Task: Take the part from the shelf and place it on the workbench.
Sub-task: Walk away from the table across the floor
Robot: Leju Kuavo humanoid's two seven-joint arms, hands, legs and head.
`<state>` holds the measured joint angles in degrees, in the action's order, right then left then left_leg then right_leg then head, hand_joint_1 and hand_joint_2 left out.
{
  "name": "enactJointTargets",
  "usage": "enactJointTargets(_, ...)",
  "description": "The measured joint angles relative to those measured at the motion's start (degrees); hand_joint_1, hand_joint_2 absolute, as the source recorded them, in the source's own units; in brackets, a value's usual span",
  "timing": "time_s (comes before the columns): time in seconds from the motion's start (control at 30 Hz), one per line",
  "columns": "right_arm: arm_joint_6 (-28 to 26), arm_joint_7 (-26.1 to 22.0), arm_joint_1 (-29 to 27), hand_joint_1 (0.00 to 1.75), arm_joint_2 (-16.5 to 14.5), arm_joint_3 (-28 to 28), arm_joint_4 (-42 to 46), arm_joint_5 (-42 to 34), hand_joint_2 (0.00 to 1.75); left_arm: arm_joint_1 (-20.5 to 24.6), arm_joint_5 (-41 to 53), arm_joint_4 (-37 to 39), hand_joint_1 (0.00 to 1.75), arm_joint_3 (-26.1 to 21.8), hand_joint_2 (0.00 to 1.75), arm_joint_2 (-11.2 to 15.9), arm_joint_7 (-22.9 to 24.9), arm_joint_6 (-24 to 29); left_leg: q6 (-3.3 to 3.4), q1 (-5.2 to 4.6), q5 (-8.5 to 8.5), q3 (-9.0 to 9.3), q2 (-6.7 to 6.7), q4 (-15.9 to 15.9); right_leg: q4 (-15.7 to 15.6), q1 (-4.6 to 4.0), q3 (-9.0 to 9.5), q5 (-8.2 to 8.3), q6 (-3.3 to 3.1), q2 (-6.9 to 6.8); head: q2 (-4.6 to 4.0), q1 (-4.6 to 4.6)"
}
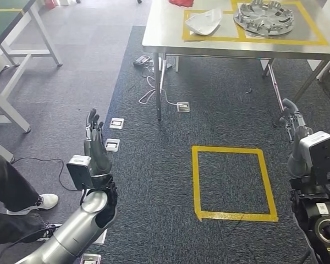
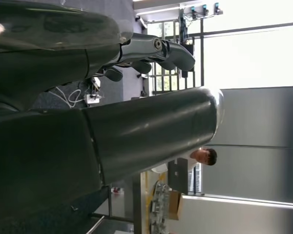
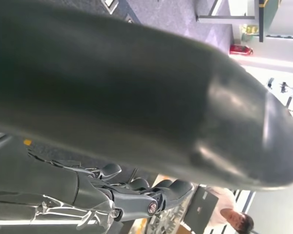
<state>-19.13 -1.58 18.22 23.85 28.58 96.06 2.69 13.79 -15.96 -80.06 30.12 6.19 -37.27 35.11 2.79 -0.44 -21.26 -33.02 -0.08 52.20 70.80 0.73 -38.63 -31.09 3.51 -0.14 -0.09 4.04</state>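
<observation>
Head view, workbench (image 1: 167,33): we log the grey round part (image 1: 264,17) in a yellow-taped bay, a white part (image 1: 204,22) beside it; placement looks done.
Left wrist view, left hand (image 2: 100,141): fingers extended, empty.
Right wrist view, right hand (image 3: 137,112): fingers loosely apart, empty.

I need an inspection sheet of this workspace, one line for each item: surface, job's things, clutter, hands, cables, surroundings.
Surface: steel workbench marked with yellow tape boxes.
Job's things: round grey metal part lies inside the right-side tape box; white moulded part lies in the box to its left.
Clutter: red item at the bench's far edge.
Hands: left hand raised, fingers apart, holding nothing; right hand holding nothing, fingers partly curled.
Cables: white cable on the carpet by the bench leg; black cable near a person's shoes.
Surroundings: yellow tape square on dark carpet; floor sockets; person's legs beside the left arm.
</observation>
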Motion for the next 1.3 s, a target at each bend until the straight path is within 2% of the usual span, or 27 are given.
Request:
enactJointTargets(0.03,0.02,0.01,0.02,0.00,0.01,0.01,0.00,0.00,0.00,-0.03,0.01,0.00,0.00,0.00,0.00,0.00,0.00,0.04,-0.07,-0.02,0.15,-0.31,-0.05,0.20,-2.77,-0.01,2.08,1.23,-0.09,0.00,0.00,-0.14)
enactJointTargets(0.1,0.04,0.01,0.14,0.00,0.02,0.00,0.03,0.00,0.00,-0.03,0.08,0.00,0.00,0.00,0.00,0.00,-0.01,0.11,-0.30,-0.13,0.30,-0.84,-0.14,0.83,-11.52,-0.12,7.55,3.84,-0.54,0.03,0.00,-0.48)
enactJointTargets(0.13,0.05,-0.01,0.20,0.00,0.02,-0.01,0.07,0.00,0.00,-0.02,0.13,0.00,0.00,0.00,0.00,0.01,-0.02,0.15,-0.50,-0.21,0.39,-1.12,-0.17,1.19,-14.73,-0.24,9.31,4.53,-0.89,0.05,0.00,-0.61)
enactJointTargets(0.17,0.05,-0.01,0.23,0.00,0.03,-0.01,0.11,0.00,0.00,-0.02,0.17,0.00,0.00,0.00,0.00,0.01,-0.02,0.15,-0.70,-0.29,0.39,-1.40,-0.18,1.48,-16.55,-0.33,10.16,4.68,-1.21,0.06,0.00,-0.64)
enactJointTargets(0.3,0.10,-0.04,0.17,0.00,0.04,0.03,0.19,0.00,0.00,-0.06,0.20,0.00,0.00,0.00,0.00,0.04,-0.04,0.15,-0.47,-0.30,0.21,-1.84,-0.20,1.57,-17.02,-0.66,9.89,4.79,-1.95,0.02,0.00,-0.42)
enactJointTargets(0.43,0.11,-0.04,0.16,0.00,0.04,0.05,0.22,0.00,0.00,-0.07,0.20,0.00,0.00,0.00,0.00,0.08,-0.04,0.15,-1.36,-0.18,1.18,-1.85,-0.21,1.15,-17.00,-0.80,9.62,5.09,-2.38,0.02,0.00,-0.32)
enactJointTargets(0.97,1.48,-0.09,-1.83,0.00,0.04,0.49,-0.16,-0.51,0.00,-0.94,0.78,-0.46,0.00,-0.46,0.00,0.57,0.23,0.82,-1.72,-0.12,1.10,-1.91,-0.26,1.01,-16.96,-0.86,9.53,4.92,-2.60,0.00,0.00,-0.34)
enactJointTargets(1.3,-1.48,-3.49,-5.35,0.00,-0.47,-0.18,-0.26,-1.70,0.00,-1.22,0.72,-0.50,0.00,-0.46,0.00,0.72,0.26,0.99,-1.70,-0.13,1.09,-1.95,-0.30,1.06,-16.97,-0.79,9.53,4.92,-2.60,-0.02,0.00,-0.41)
